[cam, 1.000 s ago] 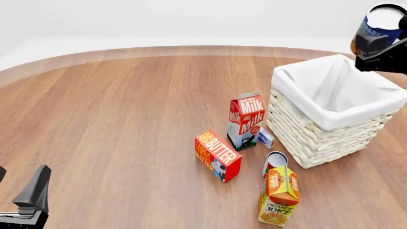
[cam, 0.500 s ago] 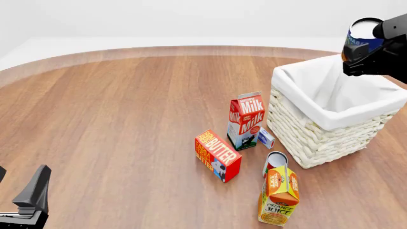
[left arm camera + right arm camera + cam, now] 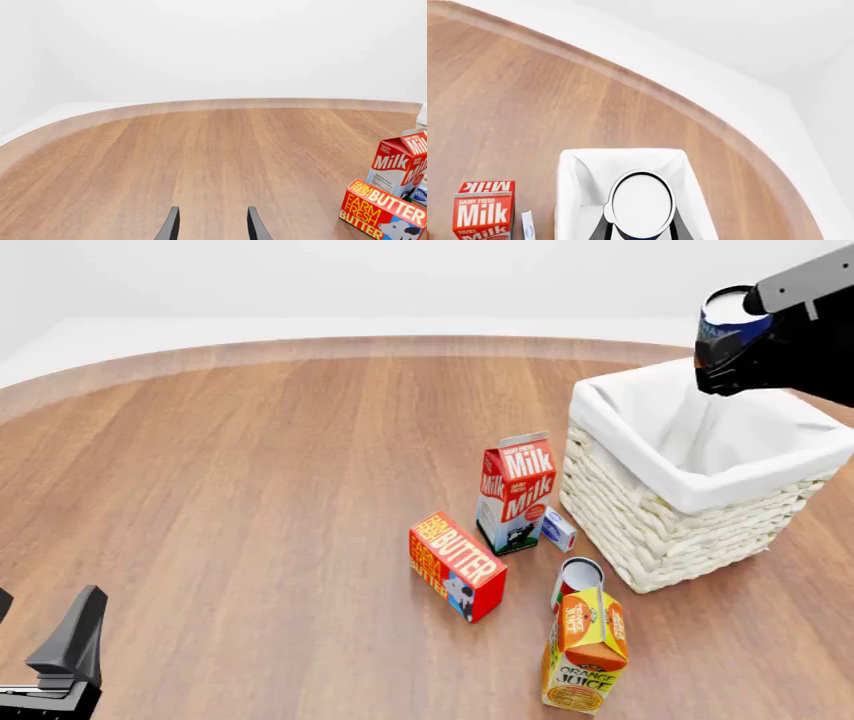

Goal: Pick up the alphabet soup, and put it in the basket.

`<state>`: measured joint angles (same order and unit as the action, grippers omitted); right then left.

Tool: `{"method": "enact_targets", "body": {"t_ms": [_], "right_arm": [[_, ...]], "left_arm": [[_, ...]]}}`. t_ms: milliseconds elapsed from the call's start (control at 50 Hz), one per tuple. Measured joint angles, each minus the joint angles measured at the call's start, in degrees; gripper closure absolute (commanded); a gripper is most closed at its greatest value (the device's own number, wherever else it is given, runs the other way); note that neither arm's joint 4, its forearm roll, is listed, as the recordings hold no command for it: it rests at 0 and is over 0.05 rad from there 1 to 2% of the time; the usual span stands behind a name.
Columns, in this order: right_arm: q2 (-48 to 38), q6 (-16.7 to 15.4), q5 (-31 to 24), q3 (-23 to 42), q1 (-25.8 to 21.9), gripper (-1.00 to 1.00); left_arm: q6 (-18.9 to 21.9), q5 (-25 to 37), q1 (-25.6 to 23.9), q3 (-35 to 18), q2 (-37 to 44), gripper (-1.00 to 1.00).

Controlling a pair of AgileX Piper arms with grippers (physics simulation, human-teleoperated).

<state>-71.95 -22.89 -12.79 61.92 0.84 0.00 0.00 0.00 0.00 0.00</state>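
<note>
The round wooden table [image 3: 240, 490] carries everything. Biggest on it is the basket [image 3: 667, 525], square off-white wicker with white cloth lining folded over its rim, standing at the right of the front view. Above its far right part hangs the right gripper [image 3: 731, 345], dark and blocky, its fingers closed on the alphabet soup [image 3: 727, 325]; the can is in the air, clear of the lining, blue label and whitish flat top showing. The right wrist view looks straight down on that top [image 3: 642, 202] with the open basket [image 3: 570, 200] under it (the can sits over the basket's mouth, between the two dark fingers).

Just left of the basket stands the red and white milk carton [image 3: 515, 493], upright, with a small pale box [image 3: 558, 530] between its base and the wicker. Nearer the camera the orange juice carton [image 3: 585, 648] stands upright, and a red-labelled can [image 3: 578, 578] stands just behind it, close to the basket's near corner. The farm fresh butter box [image 3: 457, 566] lies left of these, near the milk.

The left gripper [image 3: 212, 227] sits low at the near left edge of the table, well apart from all the groceries, its two fingers parted with bare wood between them and nothing held
</note>
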Motion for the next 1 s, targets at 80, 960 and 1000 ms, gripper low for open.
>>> {"method": "enact_targets", "body": {"t_ms": [80, 960, 1000], "right_arm": [[-1.41, -0.51, -0.40, 0.63, -0.10, 1.00], [-13.43, -5.19, -3.77, 6.70, 1.06, 1.00], [-13.86, -5.33, -3.78, 6.77, 1.12, 1.00]], "left_arm": [[0.00, 0.00, 0.00, 0.00, 0.00, -1.00], [0.00, 0.00, 0.00, 0.00, 0.00, -1.00], [0.00, 0.00, 0.00, 0.00, 0.00, -1.00]]}}
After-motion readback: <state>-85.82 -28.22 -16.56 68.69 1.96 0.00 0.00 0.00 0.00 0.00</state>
